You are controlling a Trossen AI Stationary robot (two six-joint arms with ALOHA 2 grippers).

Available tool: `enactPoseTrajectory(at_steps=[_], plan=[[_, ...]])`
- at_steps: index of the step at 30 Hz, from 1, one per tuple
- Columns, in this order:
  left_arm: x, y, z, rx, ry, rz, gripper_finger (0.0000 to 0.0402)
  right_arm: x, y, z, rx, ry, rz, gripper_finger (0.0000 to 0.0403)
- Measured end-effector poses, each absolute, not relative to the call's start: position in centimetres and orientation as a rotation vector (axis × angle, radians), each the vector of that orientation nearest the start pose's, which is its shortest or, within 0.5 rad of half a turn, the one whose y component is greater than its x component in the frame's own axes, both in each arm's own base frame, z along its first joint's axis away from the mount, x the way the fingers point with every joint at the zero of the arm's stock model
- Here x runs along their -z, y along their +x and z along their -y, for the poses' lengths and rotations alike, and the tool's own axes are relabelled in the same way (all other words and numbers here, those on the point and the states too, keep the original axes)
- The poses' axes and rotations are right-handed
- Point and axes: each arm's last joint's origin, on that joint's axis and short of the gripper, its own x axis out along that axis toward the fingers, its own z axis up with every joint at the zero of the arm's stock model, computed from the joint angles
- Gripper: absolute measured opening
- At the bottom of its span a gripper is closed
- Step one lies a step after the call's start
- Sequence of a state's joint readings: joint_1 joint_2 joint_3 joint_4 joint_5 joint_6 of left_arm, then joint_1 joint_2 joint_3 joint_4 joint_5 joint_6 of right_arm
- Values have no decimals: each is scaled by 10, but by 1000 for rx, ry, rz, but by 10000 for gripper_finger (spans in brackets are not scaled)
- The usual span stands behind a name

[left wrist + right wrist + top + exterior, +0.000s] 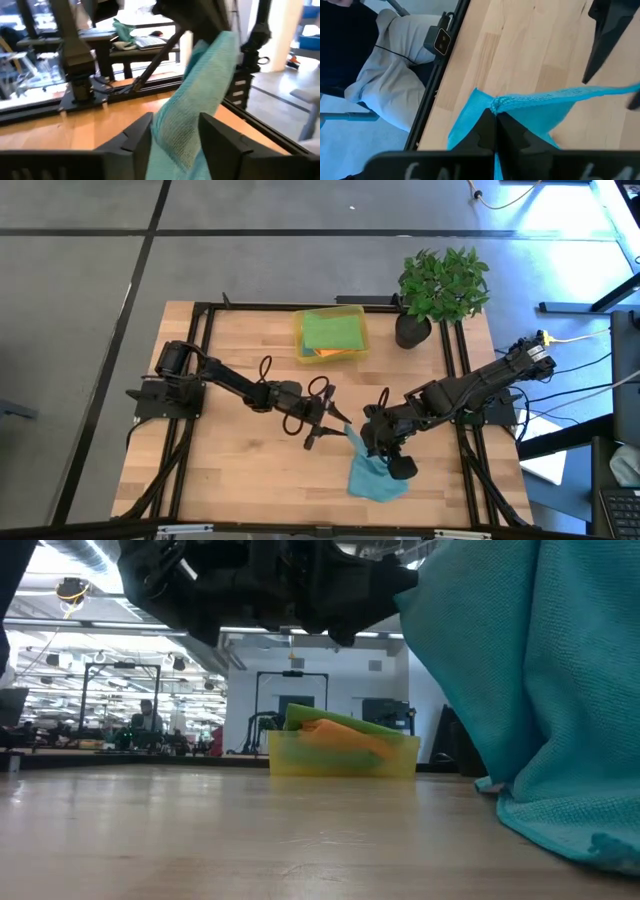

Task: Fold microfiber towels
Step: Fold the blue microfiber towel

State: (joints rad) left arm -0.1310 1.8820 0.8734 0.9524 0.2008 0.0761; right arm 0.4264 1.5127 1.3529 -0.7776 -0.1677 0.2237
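Towel (pixel 378 478), teal-blue, hangs over the front part of the desk (pixel 240 470), its lower part lying crumpled on the wood. The right tool (pixel 495 125) is closed on one corner of it and holds it up. The left tool (pixel 175 140) has its two fingers (pixel 222 137) on both sides of another edge of the same cloth, not fully closed. A yellow bin (pixel 332 335) at the back holds a green towel (pixel 334 330) on an orange one (pixel 340 736).

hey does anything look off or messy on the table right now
Nothing is spilled or damaged. The teal towel hangs bunched, not flat: the right gripper pinches one edge shut, and the left gripper straddles another part, jaws apart. The green towel and an orange one sit in the yellow bin.
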Motion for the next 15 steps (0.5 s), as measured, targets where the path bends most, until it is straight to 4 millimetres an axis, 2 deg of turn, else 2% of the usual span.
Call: enactPoseTrajectory(at_steps=[5,8,11,15], plan=[[-175,373,62,384,146,-21,68,-309,283,-134,-427,72,-998,3],[-182,372,67,473,137,51,13,-309,283,-133,-423,71,-1001,4],[-193,369,68,533,109,71,5,-309,283,-133,-419,77,-1003,6],[-218,359,64,482,113,17,1,-308,281,-134,-400,108,-1023,14]])
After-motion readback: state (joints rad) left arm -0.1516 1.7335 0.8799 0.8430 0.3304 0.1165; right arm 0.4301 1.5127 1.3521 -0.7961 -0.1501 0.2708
